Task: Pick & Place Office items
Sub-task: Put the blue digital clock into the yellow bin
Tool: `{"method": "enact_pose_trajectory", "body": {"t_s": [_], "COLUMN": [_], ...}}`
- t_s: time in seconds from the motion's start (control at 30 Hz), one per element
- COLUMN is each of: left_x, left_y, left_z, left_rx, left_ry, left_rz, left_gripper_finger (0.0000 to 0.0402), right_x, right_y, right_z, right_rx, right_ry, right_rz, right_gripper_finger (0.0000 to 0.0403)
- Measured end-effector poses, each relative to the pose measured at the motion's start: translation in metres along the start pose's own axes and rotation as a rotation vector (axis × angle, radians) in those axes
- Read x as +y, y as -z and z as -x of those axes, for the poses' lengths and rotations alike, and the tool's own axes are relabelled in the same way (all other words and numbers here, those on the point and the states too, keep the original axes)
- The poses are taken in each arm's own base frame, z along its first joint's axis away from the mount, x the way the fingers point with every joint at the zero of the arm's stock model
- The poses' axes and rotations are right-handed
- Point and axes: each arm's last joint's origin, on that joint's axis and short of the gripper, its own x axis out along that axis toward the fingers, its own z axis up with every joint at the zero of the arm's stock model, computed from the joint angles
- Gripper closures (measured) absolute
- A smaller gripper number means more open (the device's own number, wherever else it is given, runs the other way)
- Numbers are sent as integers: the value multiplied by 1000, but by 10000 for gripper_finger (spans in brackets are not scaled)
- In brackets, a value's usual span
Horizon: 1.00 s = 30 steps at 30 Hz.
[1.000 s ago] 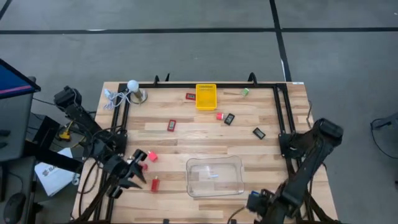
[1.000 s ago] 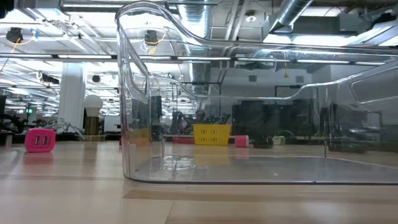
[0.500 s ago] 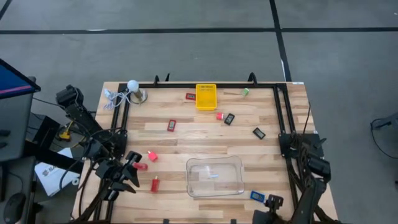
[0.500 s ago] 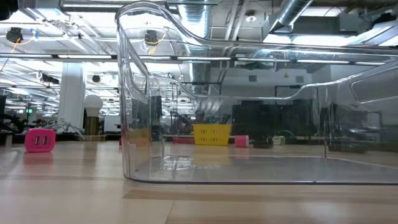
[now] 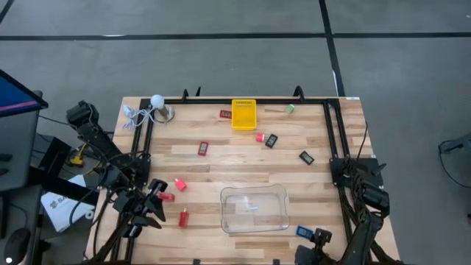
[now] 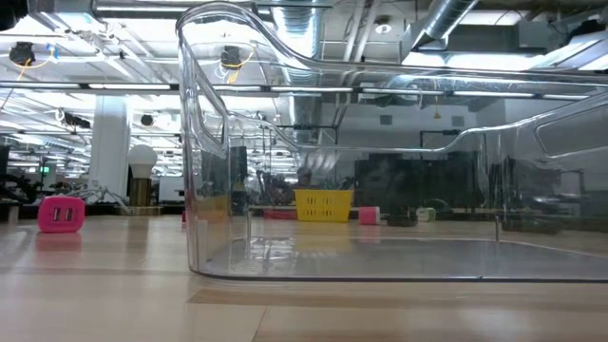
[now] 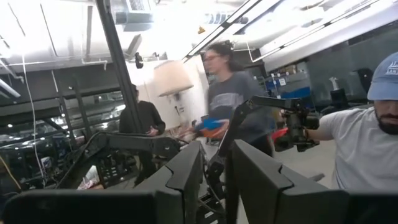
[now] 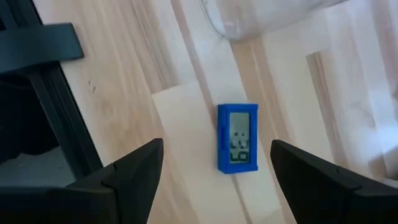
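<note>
Small office items lie scattered on the wooden table: red blocks [image 5: 203, 149] [image 5: 179, 185] [image 5: 183, 217], black pieces [image 5: 271, 140] [image 5: 306, 157], a green one [image 5: 290, 108] and a blue piece with a grey display [image 5: 304, 231] [image 8: 237, 137]. My right gripper [image 5: 318, 237] [image 8: 216, 152] hovers open over the blue piece near the table's near edge, one finger on either side and apart from it. My left gripper [image 5: 154, 201] [image 7: 214, 180] is slightly open and empty at the near left, beside a red block [image 5: 167, 196]. It faces the room.
A clear plastic tray [image 5: 254, 193] [image 6: 204, 142] stands near the table's near edge, left of the blue piece. The yellow basket [image 5: 244, 114] [image 6: 323, 204] stands at the far edge, and a white ball with a cord [image 5: 157, 101] at the far left corner. People show beyond the table in the left wrist view.
My right arm has folded back toward the table's right near corner, and its gripper has turned, uncovering the blue piece that it hid before. My left gripper has drifted slightly toward the near edge.
</note>
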Motion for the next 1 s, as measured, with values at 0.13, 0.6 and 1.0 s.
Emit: {"method": "enact_pose_trajectory", "body": {"t_s": [0.13,0.6,1.0], "left_x": [0,3,3], "left_y": [0,0,0], "left_z": [0,0,0], "left_rx": [0,23,26], "left_ry": [-1,-71,-77], "left_rz": [-1,-13,9], "left_gripper_finger": [311,311,311], "right_x": [-9,-48,-70], "right_y": [-4,-5,11], "right_z": [5,49,-15], "right_rx": [1,-123,-23], "right_ry": [23,-280,-309], "right_rz": [29,-60,-64], "right_gripper_finger": [112,112,112]}}
